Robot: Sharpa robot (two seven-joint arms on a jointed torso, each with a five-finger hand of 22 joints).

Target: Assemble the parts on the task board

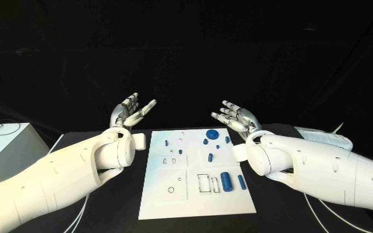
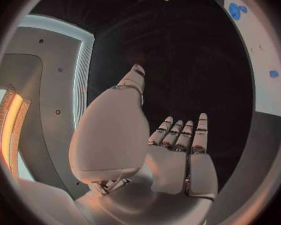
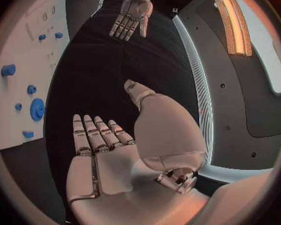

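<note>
Item, left: the left hand (image 1: 132, 110) is being held raised beyond the far left corner of the task board (image 1: 163, 203), fingers apart and extended, nothing being gripped; the same spread is being shown in its wrist view (image 2: 178, 155).

Item, centre: the task board is being carried flat on the black surface (image 1: 101, 211), between the two arms. Its left half is being occupied by outlined recesses and small holes; the parts are being kept on its right half: a round blue gear (image 1: 212, 134) at the far edge, small blue pieces just in front of it, a larger blue cylinder (image 1: 226, 181) beside a slimmer blue peg (image 1: 242, 182) nearer the robot.

Item, right: the right hand (image 1: 237, 118) is being held raised past the far right corner, likewise spread and empty (image 3: 100, 150).

Note on handling: no part is being touched yet. A first pick is judged to be pending; the right hand is being favoured as nearer the parts, and a descent from directly above, with a fingertip pinch across the chosen piece, is being advised so that neighbours are not being disturbed.
</note>
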